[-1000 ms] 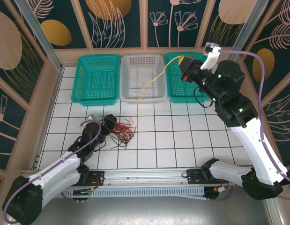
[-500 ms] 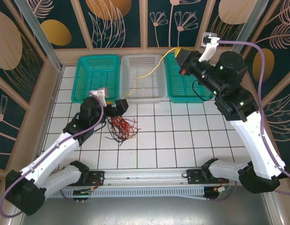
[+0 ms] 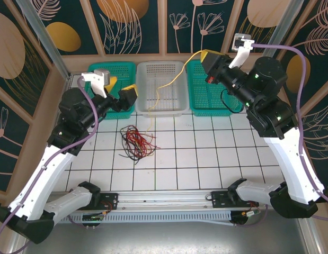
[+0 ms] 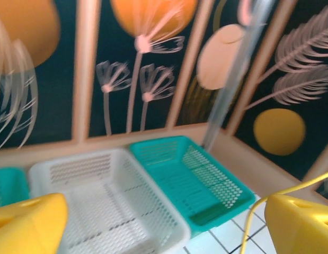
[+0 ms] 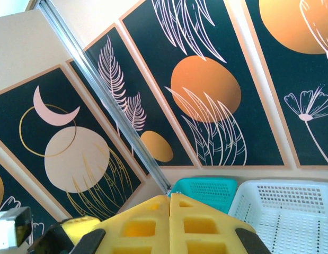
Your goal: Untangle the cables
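right gripper (image 3: 205, 59) | pinches yellow cable (image 3: 169, 83) | red-black tangle (image 3: 136, 143) well apart, lower-left

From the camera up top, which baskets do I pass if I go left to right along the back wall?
Left teal basket → white basket → right teal basket.

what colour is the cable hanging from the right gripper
Yellow; the cable shows best in the top external view.
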Motion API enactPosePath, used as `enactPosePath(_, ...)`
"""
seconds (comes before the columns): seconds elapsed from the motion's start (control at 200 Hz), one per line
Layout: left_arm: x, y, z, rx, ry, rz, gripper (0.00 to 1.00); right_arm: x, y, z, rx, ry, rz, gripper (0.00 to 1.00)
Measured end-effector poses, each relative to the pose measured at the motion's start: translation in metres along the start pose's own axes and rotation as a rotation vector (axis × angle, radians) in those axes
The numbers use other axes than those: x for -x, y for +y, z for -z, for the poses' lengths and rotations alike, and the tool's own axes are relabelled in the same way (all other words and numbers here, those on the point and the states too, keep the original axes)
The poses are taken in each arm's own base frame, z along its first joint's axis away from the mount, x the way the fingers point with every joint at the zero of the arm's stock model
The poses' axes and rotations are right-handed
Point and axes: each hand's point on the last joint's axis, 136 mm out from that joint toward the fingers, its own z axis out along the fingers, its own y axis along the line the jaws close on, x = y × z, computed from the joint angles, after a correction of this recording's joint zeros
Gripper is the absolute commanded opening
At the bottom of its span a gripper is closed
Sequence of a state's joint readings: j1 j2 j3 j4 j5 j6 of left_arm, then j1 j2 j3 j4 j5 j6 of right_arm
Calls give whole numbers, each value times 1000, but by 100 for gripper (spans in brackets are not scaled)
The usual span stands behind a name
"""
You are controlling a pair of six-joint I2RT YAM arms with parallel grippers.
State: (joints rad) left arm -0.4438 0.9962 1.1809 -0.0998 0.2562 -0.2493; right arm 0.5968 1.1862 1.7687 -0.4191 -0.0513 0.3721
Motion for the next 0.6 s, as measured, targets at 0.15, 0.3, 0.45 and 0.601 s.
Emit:
enactPosePath(0.15,0,-28,-26,-196,44,-47,71,0,2,-7,8,9,-1,0)
enactPosePath(0.3,-26,-36,-43,-303,123,-38,55,-8,1,-17,18,38,-6,0)
enactPosePath(0.45,-42,-41,-43,-363,153,-19,52,-10,5,-24,38,53,-11,0)
enactPosePath(0.601,-51,-43,-43,-389,167,-13,56,-9,8,-25,52,55,-15,0)
